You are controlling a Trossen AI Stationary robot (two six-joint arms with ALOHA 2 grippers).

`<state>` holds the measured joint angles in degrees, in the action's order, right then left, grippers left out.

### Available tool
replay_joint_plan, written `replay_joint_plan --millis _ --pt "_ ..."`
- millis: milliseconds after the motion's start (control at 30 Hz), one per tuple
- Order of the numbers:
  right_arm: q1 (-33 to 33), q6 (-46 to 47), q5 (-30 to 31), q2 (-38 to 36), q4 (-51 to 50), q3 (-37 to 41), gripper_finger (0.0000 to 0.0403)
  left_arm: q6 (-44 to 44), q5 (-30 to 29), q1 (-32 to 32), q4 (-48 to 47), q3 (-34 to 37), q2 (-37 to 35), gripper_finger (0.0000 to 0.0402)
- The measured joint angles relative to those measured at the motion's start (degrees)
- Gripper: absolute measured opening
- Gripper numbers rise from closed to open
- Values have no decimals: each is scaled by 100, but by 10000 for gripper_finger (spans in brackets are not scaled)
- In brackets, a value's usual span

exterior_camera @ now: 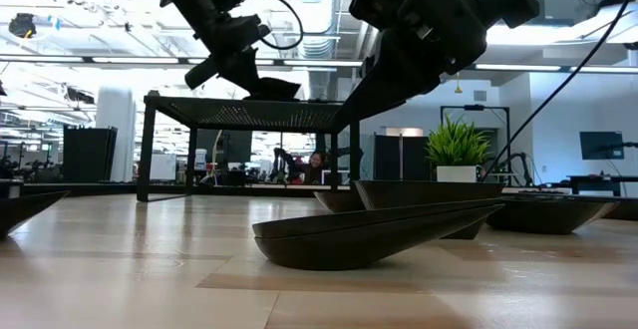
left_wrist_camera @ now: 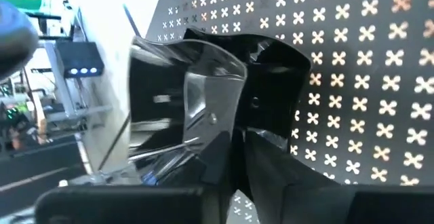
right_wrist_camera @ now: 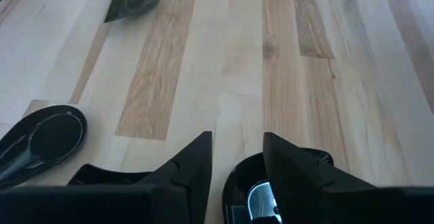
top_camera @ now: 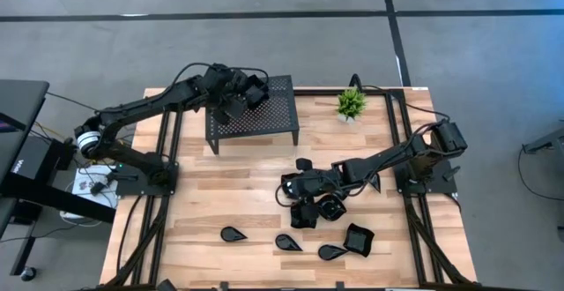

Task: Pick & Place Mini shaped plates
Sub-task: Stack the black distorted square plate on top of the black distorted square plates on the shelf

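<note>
Front row: three glossy black teardrop-shaped mini plates lie on the pale wooden plank table [top_camera: 220,194] along its near edge, one to the left [top_camera: 233,234], one in the middle [top_camera: 288,242], one to the right [top_camera: 331,252], each apart from the next.
Square dish: a glossy black wavy-edged square mini plate [top_camera: 358,239] sits just beside the right teardrop, on its outer side.
Centre pile: a cluster of small black dishes [top_camera: 322,207] lies under and around the right arm's wrist (how many, I cannot count from above).
Right gripper: the right gripper [right_wrist_camera: 237,157] hangs low over the centre of the table, its two dark fingers set apart with a roundish black dish [right_wrist_camera: 254,187] showing between their tips; whether they touch it cannot be told.
Back left: the black perforated metal stand [top_camera: 273,115] stands on four legs.
Left gripper: the left gripper [top_camera: 238,97] is over the stand's left part; in its wrist view a shiny black square plate [left_wrist_camera: 196,95] sits between its fingers against the perforated top, and the grip looks slack rather than tight, though I cannot tell for sure.
Back right: a small green potted plant [top_camera: 351,104] stands near the far edge.
</note>
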<state>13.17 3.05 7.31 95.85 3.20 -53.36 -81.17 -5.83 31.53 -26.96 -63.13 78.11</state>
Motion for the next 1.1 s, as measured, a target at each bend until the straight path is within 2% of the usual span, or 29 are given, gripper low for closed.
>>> replay_joint_plan --millis 233,467,633,833,1100 --pt "-2 0 1 0 -2 0 127 518 51 -308 14 7 -148 69" --pt "-4 0 1 0 -11 0 127 512 -67 -719 109 7 -860 67" --pt "-7 0 1 0 -10 0 127 550 -104 -589 110 213 -1144 67" --pt "-17 -100 1 0 8 0 127 385 -129 -406 139 775 -998 67" --pt "-20 -212 1 0 28 0 127 369 -257 -424 1497 1019 -942 78"
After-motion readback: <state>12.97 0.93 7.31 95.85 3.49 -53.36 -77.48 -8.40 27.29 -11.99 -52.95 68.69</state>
